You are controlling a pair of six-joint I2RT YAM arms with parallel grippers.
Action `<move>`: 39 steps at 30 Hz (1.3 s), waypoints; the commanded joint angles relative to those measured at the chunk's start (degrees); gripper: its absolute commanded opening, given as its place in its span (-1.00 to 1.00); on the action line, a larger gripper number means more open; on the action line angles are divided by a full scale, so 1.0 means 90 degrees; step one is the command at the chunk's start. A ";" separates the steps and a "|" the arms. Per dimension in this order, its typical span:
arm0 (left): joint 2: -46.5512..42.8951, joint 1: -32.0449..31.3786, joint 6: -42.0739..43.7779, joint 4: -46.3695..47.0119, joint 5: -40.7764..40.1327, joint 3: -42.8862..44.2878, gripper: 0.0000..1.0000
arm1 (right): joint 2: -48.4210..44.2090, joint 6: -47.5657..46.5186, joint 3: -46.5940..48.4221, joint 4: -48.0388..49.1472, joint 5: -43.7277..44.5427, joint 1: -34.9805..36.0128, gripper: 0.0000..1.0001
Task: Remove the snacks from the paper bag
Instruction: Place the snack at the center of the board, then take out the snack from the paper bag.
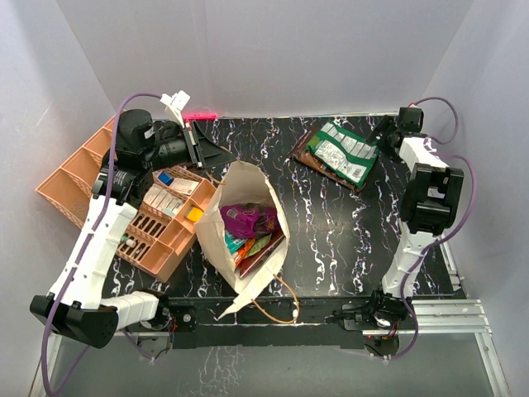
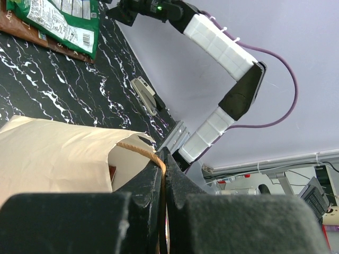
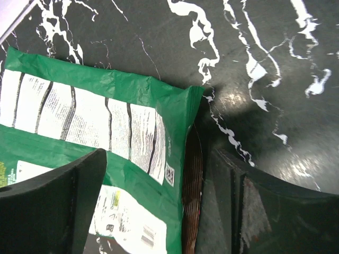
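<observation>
**Two snacks are out, more are in the bag**

We see two snacks lying out on the black table: a green packet and, under it, a flat brown pouch. They lie at the far right, well apart from the paper bag. So that part looks done.

The bag sits in the middle of the table with its mouth open to us, and it is not empty. A purple packet lies on top inside. A few more packets in orange, red and blue-green peek out below it. We think all of these have to come out, so the job looks less than half done.

The right gripper hangs low over the two snacks that are out. Its jaws stand wide apart and hold nothing. The edge of the green packet and a strip of the brown pouch lie between them, down on the table. We cannot tell if the fingers touch them.

The left gripper is squeezed tight on the thin tan handle of the bag, up at the bag's far rim. The snacks in the bag lie near it, but not in its jaws
</observation>
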 commanded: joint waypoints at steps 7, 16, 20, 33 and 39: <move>-0.0474 0.0008 0.1504 -0.1520 -0.0241 0.0531 -1.00 | -0.2530 0.0412 -0.0412 0.0097 -0.1498 0.1402 0.96; -0.0814 0.0003 0.1593 -0.1365 0.0058 0.0343 -1.00 | -0.3926 -0.1337 -0.0693 -0.0098 -0.2814 0.3862 0.96; -0.0857 -0.0004 0.1324 -0.1122 0.0082 0.0155 -1.00 | -0.5218 -0.1828 -0.1566 0.0265 -0.2996 0.3946 0.96; -0.0853 0.0000 0.1414 -0.1394 -0.0271 0.0228 -1.00 | -0.6713 -0.3153 -0.2619 0.0624 -0.4740 0.5796 0.91; -0.0719 -0.0002 0.1834 -0.1947 -0.0393 0.0600 -1.00 | -0.5873 -0.4255 -0.2074 0.0234 -0.1993 0.8642 0.76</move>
